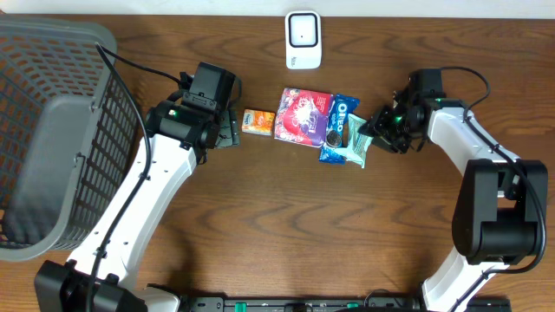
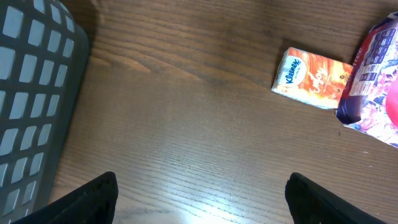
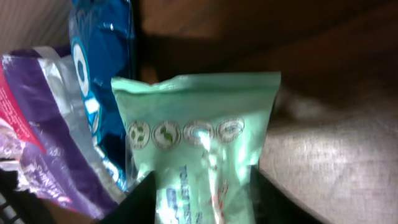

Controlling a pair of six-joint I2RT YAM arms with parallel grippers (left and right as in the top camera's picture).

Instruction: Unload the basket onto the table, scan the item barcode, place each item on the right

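Mint-green packet (image 3: 199,137) lies on the table (image 1: 260,217) beside the blue Oreo pack (image 1: 340,117), its long axis running straight out between the fingers of our right gripper (image 3: 202,199). We cannot tell whether they pinch it. Our left gripper (image 2: 202,199) hangs wide open, farther off.

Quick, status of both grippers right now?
Left gripper: open, empty.
Right gripper: fingers on either side of the green tissue pack; grip cannot be told.
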